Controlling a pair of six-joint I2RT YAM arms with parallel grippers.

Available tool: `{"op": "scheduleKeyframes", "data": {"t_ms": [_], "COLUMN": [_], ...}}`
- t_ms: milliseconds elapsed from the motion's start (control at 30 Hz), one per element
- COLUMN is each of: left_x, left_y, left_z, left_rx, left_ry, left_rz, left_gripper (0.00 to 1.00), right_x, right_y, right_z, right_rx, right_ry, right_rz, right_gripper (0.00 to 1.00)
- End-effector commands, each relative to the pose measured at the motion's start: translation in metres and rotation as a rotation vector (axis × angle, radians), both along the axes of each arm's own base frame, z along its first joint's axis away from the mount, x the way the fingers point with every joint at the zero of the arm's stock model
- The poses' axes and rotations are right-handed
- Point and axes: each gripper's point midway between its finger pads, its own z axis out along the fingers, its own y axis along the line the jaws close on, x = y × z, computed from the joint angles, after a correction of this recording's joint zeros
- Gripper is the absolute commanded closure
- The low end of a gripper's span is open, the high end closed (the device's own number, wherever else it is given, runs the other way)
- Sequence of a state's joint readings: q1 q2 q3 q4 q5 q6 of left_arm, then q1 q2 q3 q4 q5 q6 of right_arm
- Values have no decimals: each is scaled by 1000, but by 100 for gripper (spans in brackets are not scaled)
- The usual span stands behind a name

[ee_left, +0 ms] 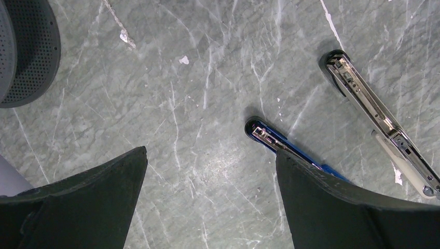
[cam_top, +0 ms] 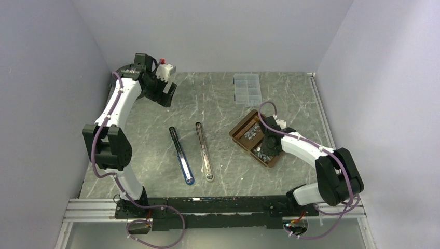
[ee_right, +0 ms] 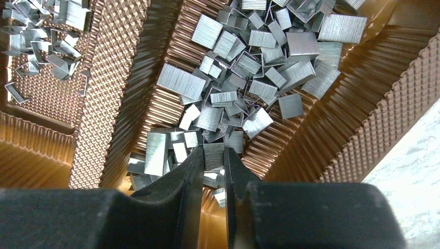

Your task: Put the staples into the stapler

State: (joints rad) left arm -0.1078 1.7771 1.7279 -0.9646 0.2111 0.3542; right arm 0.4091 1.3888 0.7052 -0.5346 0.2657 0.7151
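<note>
Shiny metal staples point(ee_right: 340, 27); ribbed glossy brown tray point(ee_right: 316, 140).

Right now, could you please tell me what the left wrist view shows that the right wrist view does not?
Left wrist only: the open left gripper, plus a blue stapler and a silver stapler, both opened. Right wrist only: a brown tray of staples, the right gripper apparently pinching one strip. Both: the grey marbled table.

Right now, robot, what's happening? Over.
Left tool open, empty. Right tool down in the staples, nearly closed around one strip. Blue stapler and silver stapler lie open, unblocked.
</note>
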Motion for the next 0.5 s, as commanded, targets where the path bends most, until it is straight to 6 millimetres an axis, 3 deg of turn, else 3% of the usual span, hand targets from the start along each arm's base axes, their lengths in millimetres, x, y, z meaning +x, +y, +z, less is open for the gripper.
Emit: {"op": "scheduleKeyframes", "data": {"t_ms": [0, 233, 467], "left_x": [2, 2, 3], "left_y": [1, 1, 0], "left_z": [26, 27, 29], "left_rx": [-5, -6, -12], "left_ry": [-64, -67, -71], "left_rz": [-5, -6, -6], "left_gripper": [1, 1, 1], "right_x": [0, 4, 10], "right_y": [-2, -6, -5], "right_z": [-5, 5, 33], "right_rx": [3, 0, 10], "right_ry": [-3, -28, -91], "right_rz": [-6, -14, 5], "right_gripper": [83, 96, 100]}}
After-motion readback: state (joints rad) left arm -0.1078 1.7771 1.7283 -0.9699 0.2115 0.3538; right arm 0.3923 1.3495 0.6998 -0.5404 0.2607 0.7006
